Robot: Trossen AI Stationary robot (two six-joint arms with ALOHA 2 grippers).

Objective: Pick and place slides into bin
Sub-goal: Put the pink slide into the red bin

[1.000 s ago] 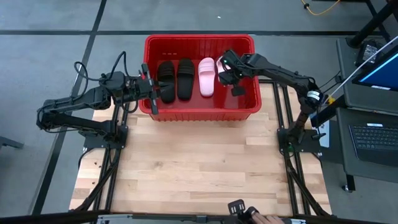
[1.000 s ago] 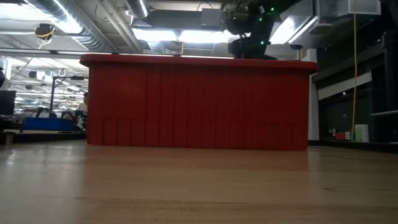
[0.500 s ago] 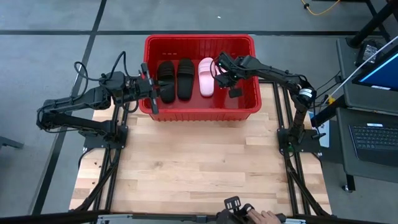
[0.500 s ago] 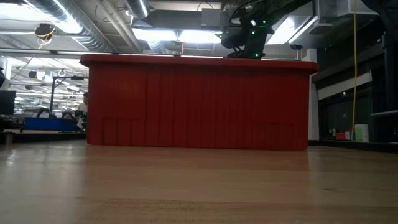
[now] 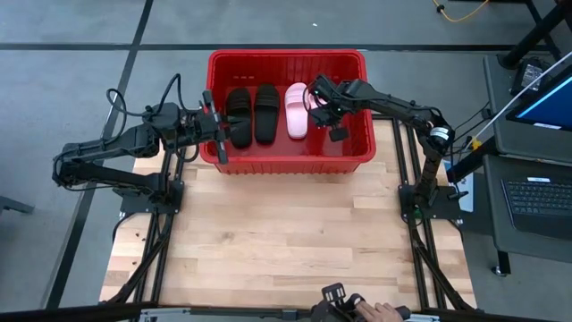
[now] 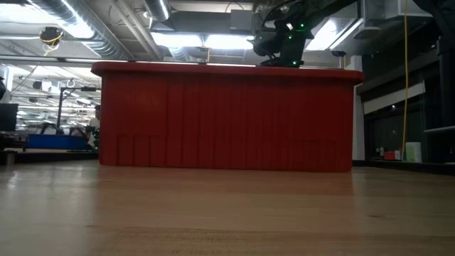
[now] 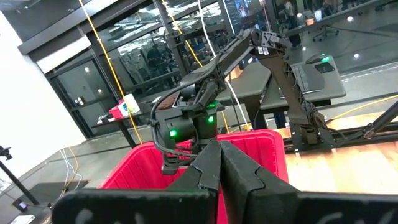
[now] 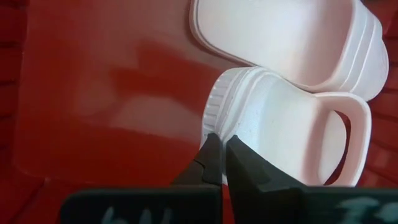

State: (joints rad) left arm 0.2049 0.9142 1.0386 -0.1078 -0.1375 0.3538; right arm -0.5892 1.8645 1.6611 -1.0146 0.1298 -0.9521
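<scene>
Over the red bin (image 5: 286,61), the right gripper (image 5: 315,100) hangs inside the walls, jaws clenched on the edge of a pink slide (image 8: 283,134). The right wrist view shows the two dark fingers (image 8: 214,158) pinched tight on the rim of the sole, so the slide sticks out ahead of the fingertips with its strap at the far end from the grip. It is held up off the red floor of the bin, tilted, just beside the second pink slide (image 5: 297,111). That one lies flat on the bin floor, long axis running front to back of the bin. Next to it, the two black slides (image 5: 252,114) lie side by side, parallel, same long axis, filling the left part of the bin.

The left gripper (image 5: 214,128) sits at the bin's left wall, fingers pressed together and holding nothing, as the left wrist view shows. From table height only the bin's ribbed front wall (image 6: 227,117) shows, with the right arm above the rim. A person's hand (image 5: 380,313) shows at the near table edge.
</scene>
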